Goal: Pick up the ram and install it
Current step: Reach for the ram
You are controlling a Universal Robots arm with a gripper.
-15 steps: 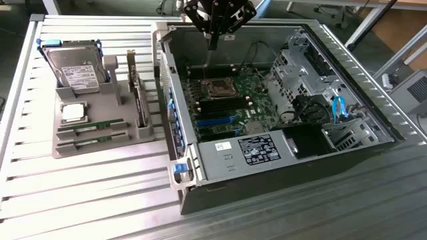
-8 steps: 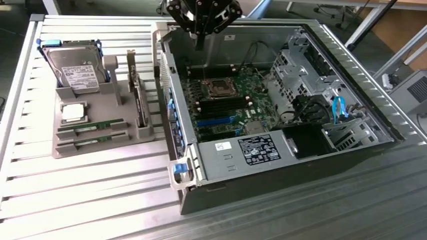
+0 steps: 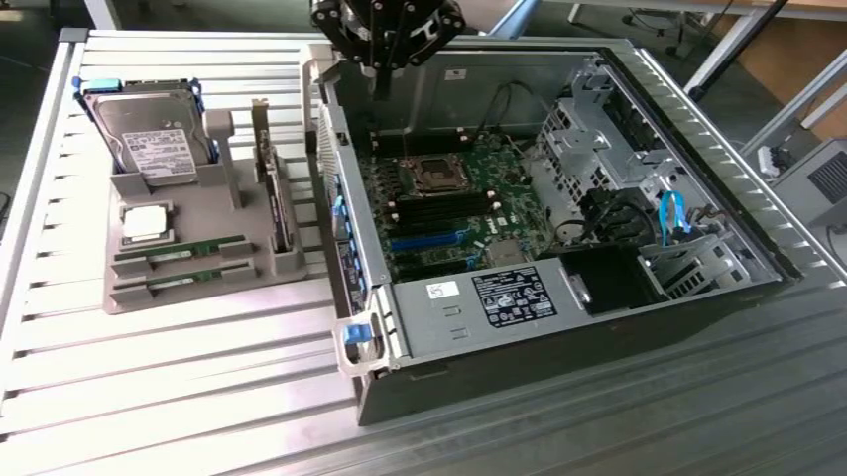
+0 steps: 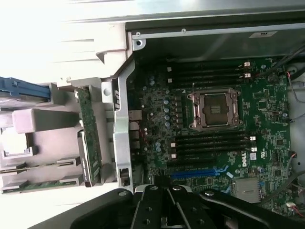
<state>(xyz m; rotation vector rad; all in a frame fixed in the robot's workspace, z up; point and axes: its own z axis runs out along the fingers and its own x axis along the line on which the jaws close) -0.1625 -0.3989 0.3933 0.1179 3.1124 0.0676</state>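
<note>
Two green ram sticks point(image 3: 179, 249) point(image 3: 185, 281) lie in slots at the front of a grey holder point(image 3: 252, 263), at the exterior view's left of the open computer case point(image 3: 437, 307). In the wrist view the ram sticks point(image 4: 29, 167) point(image 4: 38, 184) lie in the same holder. My gripper point(image 3: 381, 87) hangs shut with nothing in it above the case's far wall, near the motherboard point(image 3: 443, 213). From the wrist, the shut gripper point(image 4: 167, 192) points over the board by the black memory slots point(image 4: 209, 143) and the CPU socket point(image 4: 214, 109).
The grey holder also carries a hard drive point(image 3: 153, 134), a silver CPU chip point(image 3: 146, 223) and an upright expansion card point(image 3: 272, 193). Inside the case are a power supply point(image 3: 510, 297), drive cages point(image 3: 596, 129) and blue cables point(image 3: 672, 213). Everything rests on a ribbed metal table point(image 3: 173, 387).
</note>
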